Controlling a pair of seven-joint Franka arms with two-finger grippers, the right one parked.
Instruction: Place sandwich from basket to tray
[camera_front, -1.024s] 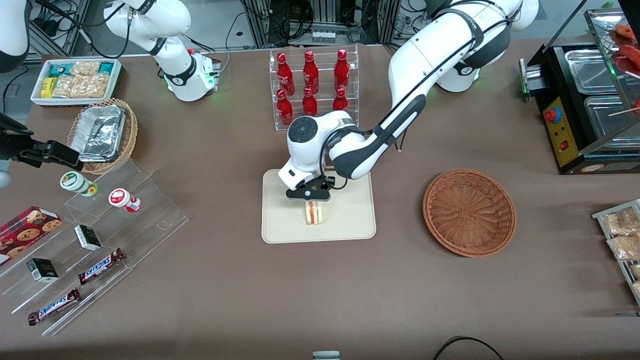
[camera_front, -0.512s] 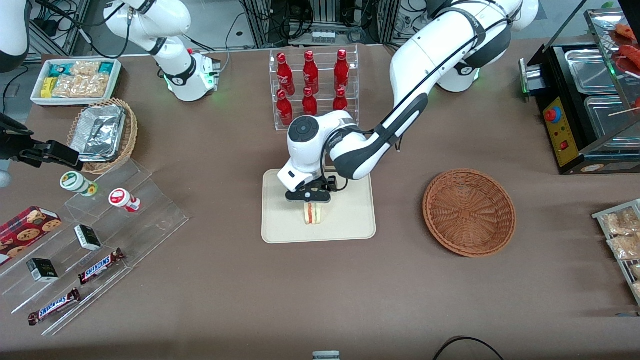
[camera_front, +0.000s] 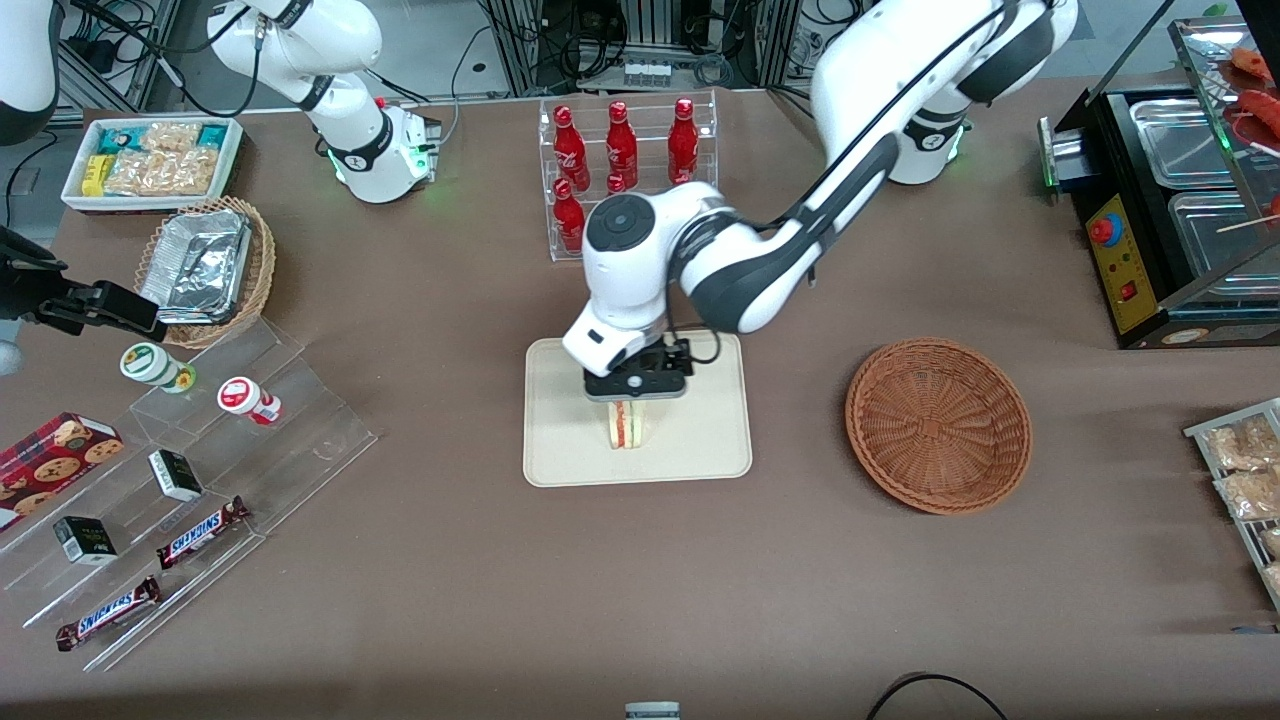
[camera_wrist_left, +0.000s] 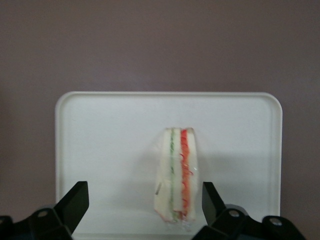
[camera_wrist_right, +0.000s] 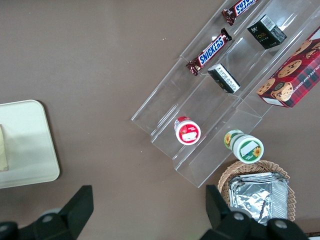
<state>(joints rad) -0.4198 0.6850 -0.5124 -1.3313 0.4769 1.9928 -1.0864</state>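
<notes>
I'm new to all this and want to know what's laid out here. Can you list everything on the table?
sandwich: 1, cream with red and green filling, on the tray
tray: 1, cream-beige, mid-table
basket: 1, reddish-brown, empty, toward the working arm's end
bottles: 6, red, in a clear rack
foil containers: silver, in a tan basket
Snickers bars: 2, on clear steps
gripper: 1, black, open, above the sandwich
</notes>
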